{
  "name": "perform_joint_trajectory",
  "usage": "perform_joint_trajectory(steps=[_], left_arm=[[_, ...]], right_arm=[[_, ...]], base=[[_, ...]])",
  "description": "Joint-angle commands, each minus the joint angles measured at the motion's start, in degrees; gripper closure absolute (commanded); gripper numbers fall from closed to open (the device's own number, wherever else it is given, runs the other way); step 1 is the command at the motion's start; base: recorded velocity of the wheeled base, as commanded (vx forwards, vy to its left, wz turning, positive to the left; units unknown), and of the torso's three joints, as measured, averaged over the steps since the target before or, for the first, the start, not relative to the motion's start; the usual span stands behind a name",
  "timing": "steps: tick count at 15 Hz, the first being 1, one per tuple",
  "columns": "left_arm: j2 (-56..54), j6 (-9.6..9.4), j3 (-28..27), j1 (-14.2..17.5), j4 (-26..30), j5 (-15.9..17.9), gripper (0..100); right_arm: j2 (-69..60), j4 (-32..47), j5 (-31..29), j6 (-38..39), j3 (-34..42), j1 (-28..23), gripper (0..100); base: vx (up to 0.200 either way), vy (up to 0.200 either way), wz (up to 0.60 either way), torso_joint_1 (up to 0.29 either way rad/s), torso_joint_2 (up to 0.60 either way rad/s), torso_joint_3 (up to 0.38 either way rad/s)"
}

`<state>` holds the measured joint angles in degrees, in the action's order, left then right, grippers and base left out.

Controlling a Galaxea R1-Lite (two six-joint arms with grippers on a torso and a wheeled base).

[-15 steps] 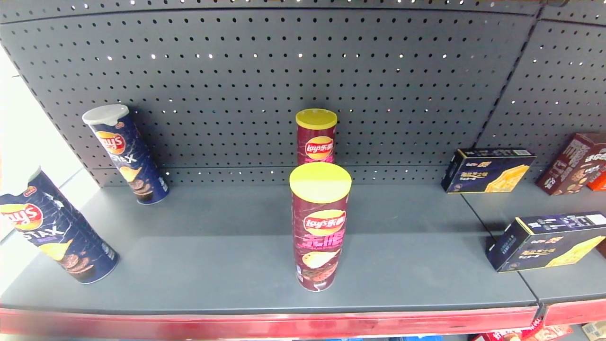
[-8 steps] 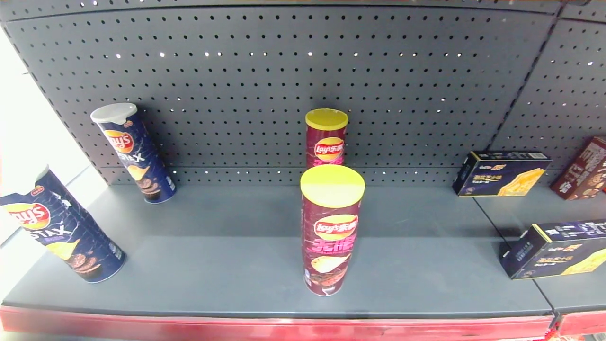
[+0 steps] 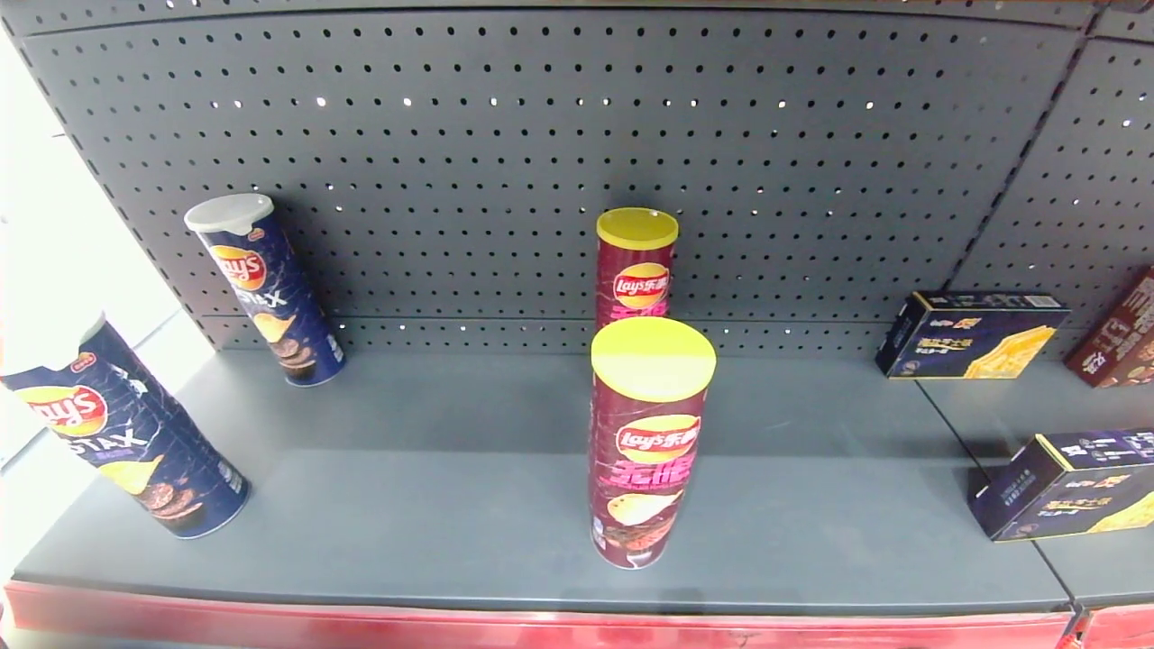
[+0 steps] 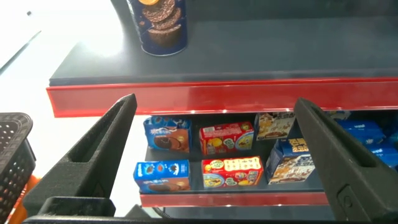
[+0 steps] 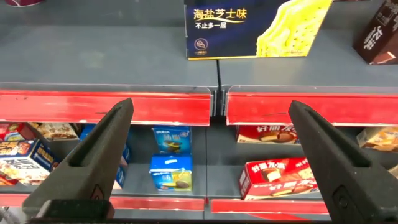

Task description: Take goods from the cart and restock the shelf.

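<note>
Two maroon chip cans with yellow lids stand upright mid-shelf, one near the front (image 3: 645, 451) and one at the pegboard (image 3: 636, 266). Two dark blue chip cans stand at the left, one at the back (image 3: 266, 288) and one near the front edge (image 3: 126, 442). In the left wrist view my left gripper (image 4: 214, 102) is open and holds nothing, in front of the shelf's red edge (image 4: 217, 96), below a blue can's base (image 4: 163, 25). My right gripper (image 5: 210, 104) is open and holds nothing, facing the red edge (image 5: 155, 106) beneath a dark blue cracker box (image 5: 255, 28).
Dark blue cracker boxes (image 3: 974, 333) (image 3: 1064, 482) and a brown box (image 3: 1118, 333) lie on the right-hand shelf section. Grey shelf surface (image 3: 433, 487) is bare between the cans. A lower shelf holds several snack boxes (image 4: 227, 137). A black mesh basket (image 4: 12, 149) is beside the left gripper.
The whole head picture has shifted to the right, so the camera has moved. The cans and boxes stay where they stood on the shelf.
</note>
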<state>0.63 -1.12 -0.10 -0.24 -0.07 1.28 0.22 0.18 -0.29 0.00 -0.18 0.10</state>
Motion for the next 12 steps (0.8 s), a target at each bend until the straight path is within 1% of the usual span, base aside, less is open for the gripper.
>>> perform_joint_trajectory(steps=[1, 12], left_arm=[[0.1, -0.02, 0.0, 0.0, 0.0, 0.0, 0], [0.1, -0.02, 0.0, 0.0, 0.0, 0.0, 0]], right_arm=[[0.1, 0.0, -0.1, 0.0, 0.0, 0.0, 0], [0.1, 0.0, -0.1, 0.0, 0.0, 0.0, 0]], base=[[0.0, 0.0, 0.0, 0.0, 0.0, 0.0], [0.0, 0.0, 0.0, 0.0, 0.0, 0.0]])
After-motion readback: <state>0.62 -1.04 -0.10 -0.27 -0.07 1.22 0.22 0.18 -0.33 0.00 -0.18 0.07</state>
